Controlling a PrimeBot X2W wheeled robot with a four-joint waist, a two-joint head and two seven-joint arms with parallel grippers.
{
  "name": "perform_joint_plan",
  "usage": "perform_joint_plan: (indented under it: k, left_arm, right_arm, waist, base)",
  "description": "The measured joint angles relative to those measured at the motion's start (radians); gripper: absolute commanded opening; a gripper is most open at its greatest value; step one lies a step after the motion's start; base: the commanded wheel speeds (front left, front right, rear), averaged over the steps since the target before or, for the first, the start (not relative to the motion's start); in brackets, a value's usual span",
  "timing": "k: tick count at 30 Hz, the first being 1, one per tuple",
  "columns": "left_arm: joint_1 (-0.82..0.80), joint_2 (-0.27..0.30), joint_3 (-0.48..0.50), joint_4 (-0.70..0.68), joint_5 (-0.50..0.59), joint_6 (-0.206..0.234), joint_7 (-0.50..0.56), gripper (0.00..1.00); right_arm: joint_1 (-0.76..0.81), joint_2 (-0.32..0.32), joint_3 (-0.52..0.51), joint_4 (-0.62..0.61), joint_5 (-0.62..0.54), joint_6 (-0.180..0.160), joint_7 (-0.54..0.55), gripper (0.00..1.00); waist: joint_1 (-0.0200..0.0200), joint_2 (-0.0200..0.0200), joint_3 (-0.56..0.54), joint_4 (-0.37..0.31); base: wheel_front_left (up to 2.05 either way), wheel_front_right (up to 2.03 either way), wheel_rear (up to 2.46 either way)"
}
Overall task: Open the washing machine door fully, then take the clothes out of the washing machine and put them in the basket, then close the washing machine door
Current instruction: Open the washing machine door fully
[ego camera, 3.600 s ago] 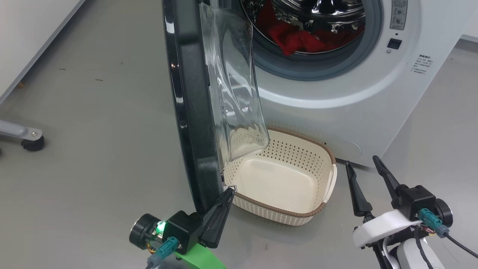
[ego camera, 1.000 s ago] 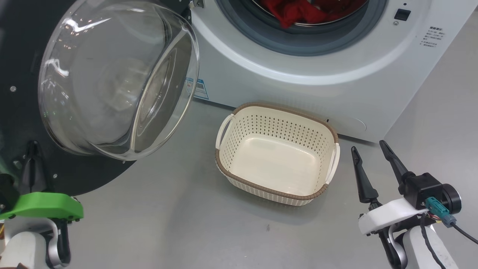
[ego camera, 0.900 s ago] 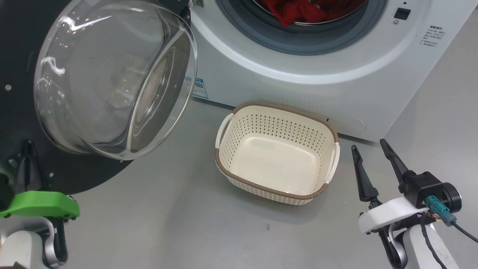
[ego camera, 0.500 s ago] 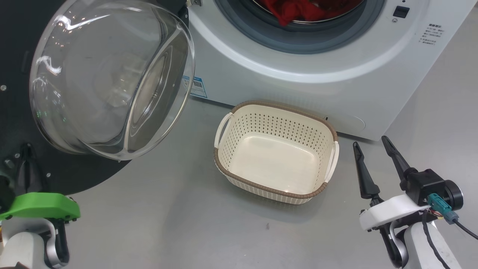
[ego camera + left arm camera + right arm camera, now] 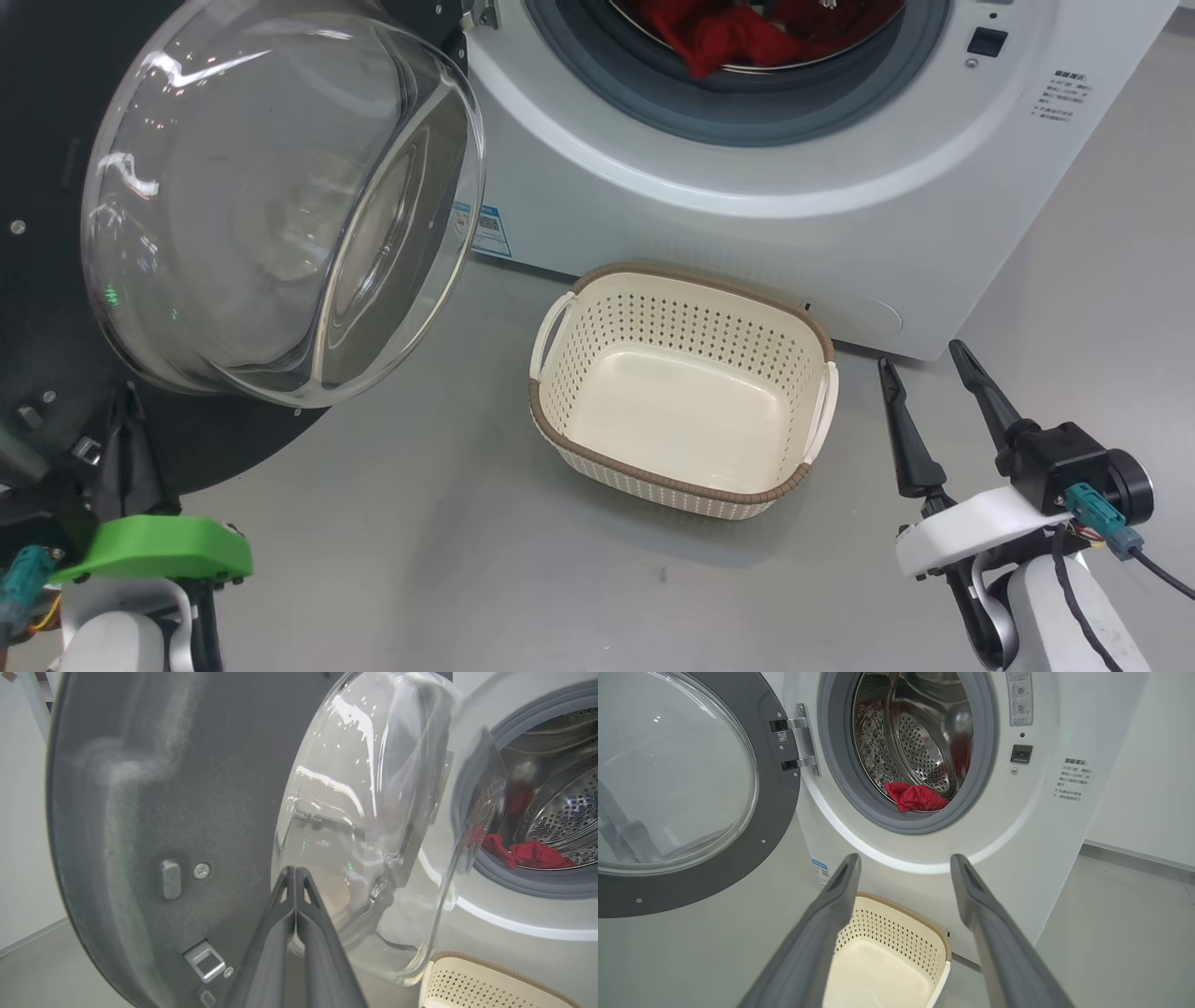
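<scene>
The washing machine door [image 5: 42, 308] stands swung wide to the left, its clear glass bowl [image 5: 280, 196] bulging toward me. My left gripper [image 5: 126, 390] is shut on nothing and sits by the door's lower black rim. In the left wrist view the left gripper [image 5: 294, 871] points at the foot of the bowl [image 5: 373, 812]. Red clothes [image 5: 719, 37] lie at the mouth of the washing machine [image 5: 747, 224]; they show as clothes [image 5: 917, 798] in the steel drum. The basket [image 5: 653, 478] stands empty on the floor before the machine. My right gripper [image 5: 920, 357] is open, right of the basket.
Grey floor [image 5: 420, 560] spreads around the basket and in front of the machine. A white wall [image 5: 1143, 765] rises to the machine's right. The door's hinge [image 5: 796, 742] holds it at the drum mouth's left side.
The door has swung from edge-on to wide open. In the last second my left gripper has shifted a little right along the door's lower rim. The right gripper holds its place.
</scene>
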Motion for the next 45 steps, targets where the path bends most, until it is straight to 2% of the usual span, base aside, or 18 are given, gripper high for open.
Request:
perform_joint_plan:
  k: [15, 22, 23, 24, 25, 26, 27, 35, 45]
  left_arm:
    - [0.155, -0.025, -0.090, -0.108, 0.056, -0.003, 0.000, 0.00]
    - [0.210, -0.026, -0.134, -0.150, 0.064, -0.021, 0.000, 0.00]
    - [0.214, -0.026, -0.141, -0.161, 0.064, -0.025, 0.000, 0.05]
    - [0.216, -0.027, -0.146, -0.170, 0.064, -0.029, 0.000, 0.35]
    - [0.217, -0.027, -0.152, -0.174, 0.064, -0.035, 0.000, 0.47]
    - [0.220, -0.027, -0.157, -0.181, 0.065, -0.037, 0.000, 0.68]
    - [0.222, -0.027, -0.160, -0.190, 0.070, -0.037, 0.000, 1.00]
    - [0.226, -0.027, -0.174, -0.233, 0.092, -0.037, 0.000, 1.00]
    - [0.238, -0.025, -0.178, -0.265, 0.099, -0.037, 0.001, 1.00]
  right_arm:
    - [0.005, 0.004, 0.013, 0.005, 0.003, 0.000, 0.000, 1.00]
    - [0.010, 0.006, 0.038, 0.010, 0.011, 0.000, 0.000, 1.00]
    - [0.012, 0.007, 0.041, 0.010, 0.011, 0.000, 0.000, 1.00]
    - [0.013, 0.007, 0.044, 0.010, 0.011, 0.000, 0.000, 1.00]
    - [0.014, 0.007, 0.048, 0.010, 0.011, 0.000, 0.000, 1.00]
    - [0.017, 0.007, 0.050, 0.010, 0.012, 0.000, 0.000, 1.00]
    - [0.019, 0.008, 0.052, 0.009, 0.015, 0.000, 0.000, 1.00]
    - [0.022, 0.010, 0.066, 0.001, 0.022, 0.000, 0.000, 1.00]
    - [0.022, 0.010, 0.096, -0.022, 0.064, 0.000, 0.000, 1.00]
  waist:
    - [0.0000, 0.0000, -0.052, -0.021]
    - [0.0000, 0.0000, -0.076, -0.049]
    - [0.0000, 0.0000, -0.078, -0.055]
    - [0.0000, 0.0000, -0.080, -0.061]
    - [0.0000, 0.0000, -0.081, -0.068]
    - [0.0000, 0.0000, -0.082, -0.074]
    - [0.0000, 0.0000, -0.083, -0.081]
    - [0.0000, 0.0000, -0.085, -0.138]
    - [0.0000, 0.0000, -0.083, -0.245]
  base:
    - [0.00, 0.00, 0.00]
    - [0.00, 0.00, 0.00]
    - [0.00, 0.00, 0.00]
    - [0.00, 0.00, 0.00]
    - [0.00, 0.00, 0.00]
    - [0.00, 0.00, 0.00]
    - [0.00, 0.00, 0.00]
    - [0.00, 0.00, 0.00]
    - [0.00, 0.00, 0.00]
